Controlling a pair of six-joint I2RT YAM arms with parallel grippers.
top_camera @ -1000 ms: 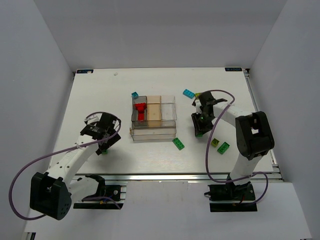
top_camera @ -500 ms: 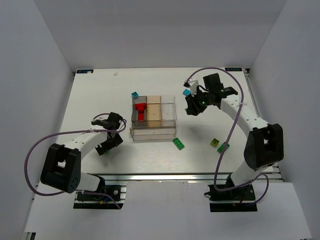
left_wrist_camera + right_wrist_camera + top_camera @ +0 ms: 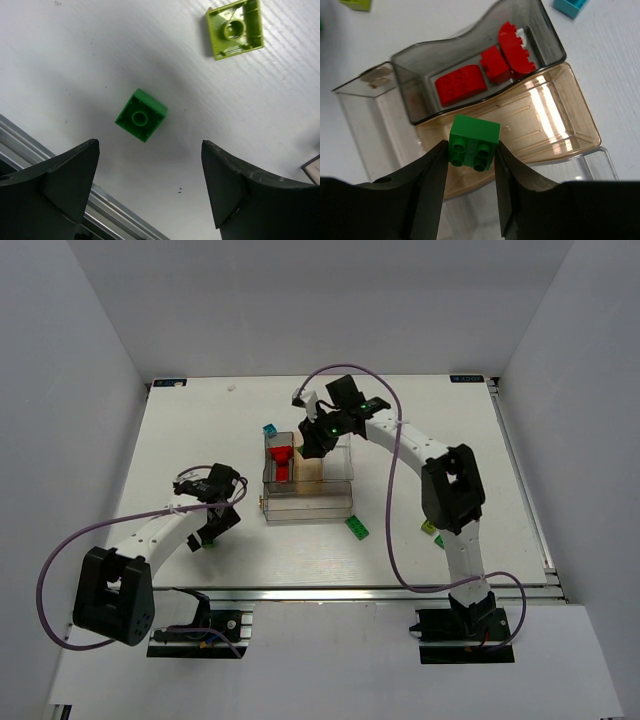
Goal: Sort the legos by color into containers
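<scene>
the right hand point(image 3: 471, 156) is clenched on a dark green brick point(image 3: 474, 137), studs toward the camera, held over the tan compartment point(image 3: 555, 120) of the clear container point(image 3: 308, 505), just beside the smoky grey compartment point(image 3: 547, 37) with three red bricks point(image 3: 460, 85) in it. the left hand point(image 3: 149, 160) is spread wide, grasping nothing, above the worktop point(image 3: 60, 60). a green brick point(image 3: 141, 115) lies underside up just ahead of the gap between its fingers, and a lime brick point(image 3: 235, 29) lies farther off.

three red legos point(image 3: 460, 86), one container point(image 3: 555, 120)
</scene>
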